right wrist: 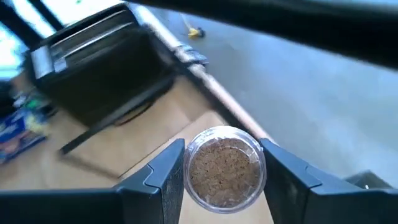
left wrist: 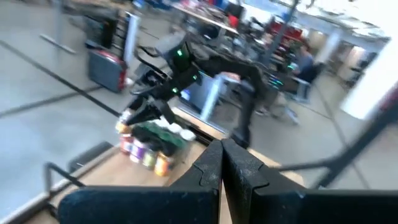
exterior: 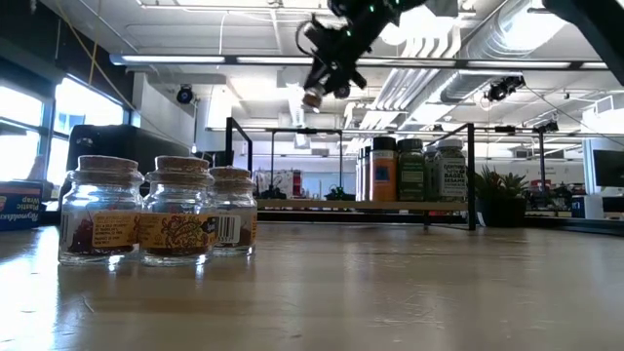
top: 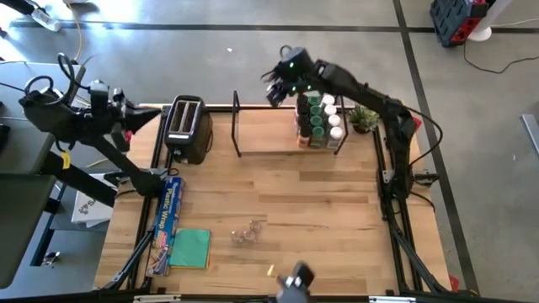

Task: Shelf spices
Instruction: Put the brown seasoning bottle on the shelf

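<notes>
One cork-topped jar [right wrist: 224, 167] sits clamped between the fingers of the right hand [top: 278, 87], which hangs high in the air beyond the shelf [top: 269, 153], off its far edge. From this height a slip is the chief risk: the glass is round and smooth, gripped only at its sides, so a jolt or a loosened pinch could drop it past the rack onto the floor instead of the board. A second hazard lies just beside and below the hand, where a crowd of jars [top: 320, 118] with green and white lids already fills the shelf's end; a descent too close to them could knock several over. The black toaster [top: 187, 126] stands well away on the hand's other side. Three more glass jars [exterior: 156, 222] wait far off, near the surface's front edge. Off at the side, the left hand [top: 135, 114] is pressed shut, holding nothing.
</notes>
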Available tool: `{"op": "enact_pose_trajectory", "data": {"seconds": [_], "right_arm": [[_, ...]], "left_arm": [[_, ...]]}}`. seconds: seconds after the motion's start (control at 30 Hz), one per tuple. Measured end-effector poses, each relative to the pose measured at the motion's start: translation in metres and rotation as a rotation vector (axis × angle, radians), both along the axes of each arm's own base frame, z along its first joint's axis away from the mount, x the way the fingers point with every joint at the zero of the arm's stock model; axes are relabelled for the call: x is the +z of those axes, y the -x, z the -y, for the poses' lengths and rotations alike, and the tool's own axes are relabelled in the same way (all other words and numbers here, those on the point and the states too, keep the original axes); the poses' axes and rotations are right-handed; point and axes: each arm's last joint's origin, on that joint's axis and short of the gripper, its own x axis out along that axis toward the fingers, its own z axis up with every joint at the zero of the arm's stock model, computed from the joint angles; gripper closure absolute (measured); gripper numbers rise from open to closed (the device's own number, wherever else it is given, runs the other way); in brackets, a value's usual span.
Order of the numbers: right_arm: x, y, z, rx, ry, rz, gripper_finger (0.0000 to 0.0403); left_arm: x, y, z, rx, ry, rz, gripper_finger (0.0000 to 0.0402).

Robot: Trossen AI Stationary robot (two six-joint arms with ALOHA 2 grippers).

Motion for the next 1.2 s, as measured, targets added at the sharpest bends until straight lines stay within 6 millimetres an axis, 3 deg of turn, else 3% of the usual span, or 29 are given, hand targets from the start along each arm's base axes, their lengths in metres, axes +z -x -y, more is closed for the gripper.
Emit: {"op": "enact_pose_trajectory", "data": {"seconds": [0.13, 0.23, 0.47, 0.87, 1.2], "right_arm": [[-0.014, 0.018, 0.043, -0.065, -0.088, 0.015, 0.0241], [-0.023, 0.028, 0.058, -0.075, -0.103, -0.031, 0.0241], [-0.053, 0.013, 0.058, 0.009, -0.118, -0.128, 0.0241], [-0.103, -0.004, 0.069, 0.049, -0.071, -0.289, 0.0241], [-0.122, -0.028, 0.054, 0.243, 0.031, -0.321, 0.0240]], "left_arm": [[0.000, -0.002, -0.002, 0.168, -0.014, 0.025, 0.0399], [0.000, -0.005, -0.001, 0.224, -0.037, 0.016, 0.0399], [-0.001, -0.018, 0.002, 0.364, -0.041, 0.023, 0.0399], [0.000, -0.020, -0.006, 0.501, -0.043, 0.024, 0.0399], [0.001, -0.020, -0.011, 0.548, -0.040, 0.025, 0.0399]]}}
